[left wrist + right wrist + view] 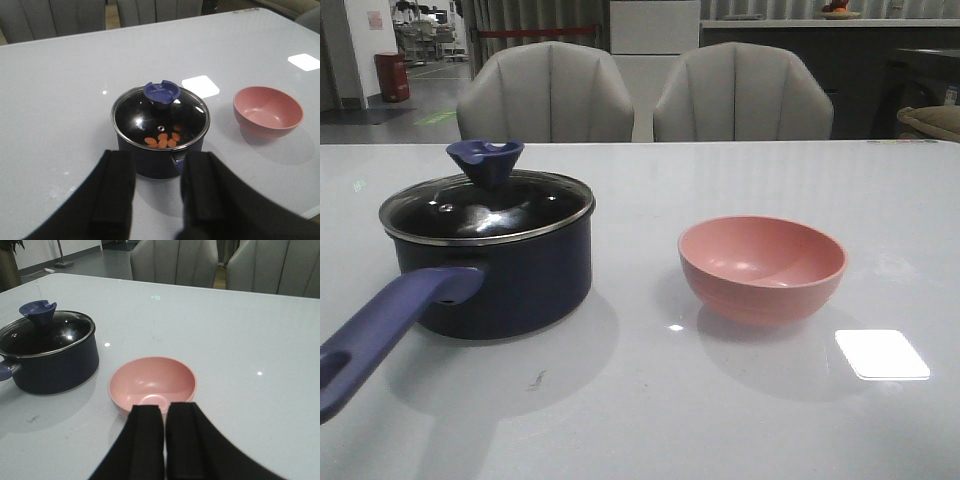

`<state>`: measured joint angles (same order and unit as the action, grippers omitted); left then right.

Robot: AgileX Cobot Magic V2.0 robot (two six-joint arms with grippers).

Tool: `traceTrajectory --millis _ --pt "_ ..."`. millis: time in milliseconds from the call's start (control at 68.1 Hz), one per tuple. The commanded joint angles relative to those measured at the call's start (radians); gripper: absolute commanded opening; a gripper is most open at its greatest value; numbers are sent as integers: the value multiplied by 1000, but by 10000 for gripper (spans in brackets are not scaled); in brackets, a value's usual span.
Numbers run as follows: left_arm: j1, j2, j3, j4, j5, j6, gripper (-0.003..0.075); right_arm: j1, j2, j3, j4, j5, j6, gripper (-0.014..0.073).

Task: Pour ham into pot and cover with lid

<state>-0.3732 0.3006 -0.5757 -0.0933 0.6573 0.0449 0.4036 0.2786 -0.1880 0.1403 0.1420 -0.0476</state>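
The lid (487, 205) is sitting on the pot (495, 275), seemingly flush, ham (163, 139) showing beneath. The left gripper (156, 197) is hanging partly open, the right gripper (164, 440) nearly closed, empty, above the bowl (762, 266); only retreating is remaining.

Lid (160, 116) seated on pot (159, 161); ham (164, 139) visible through glass. Left gripper (156, 192) partly open, apparently empty. Pink bowl (268, 110) beside.
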Motion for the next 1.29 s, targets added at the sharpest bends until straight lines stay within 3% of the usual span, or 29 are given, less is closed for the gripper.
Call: traceTrajectory --millis 0,191,867,955,1043,1278 --pt "-4 -74 16 -11 -106 -3 102 0 6 -28 -7 -86 -7 186" --pt "-4 -162 32 -11 -100 -3 113 0 6 -28 -7 -86 -7 186" --pt "10 -162 79 23 -143 -3 113 0 6 -28 -7 -86 -7 186" --pt "62 -177 157 69 -252 -5 113 0 6 -28 -7 -86 -7 186" --pt "142 -221 286 103 -442 -5 113 0 6 -28 -7 -86 -7 186" --pt "280 -326 537 113 -657 -12 113 0 6 -28 -7 -86 -7 186"
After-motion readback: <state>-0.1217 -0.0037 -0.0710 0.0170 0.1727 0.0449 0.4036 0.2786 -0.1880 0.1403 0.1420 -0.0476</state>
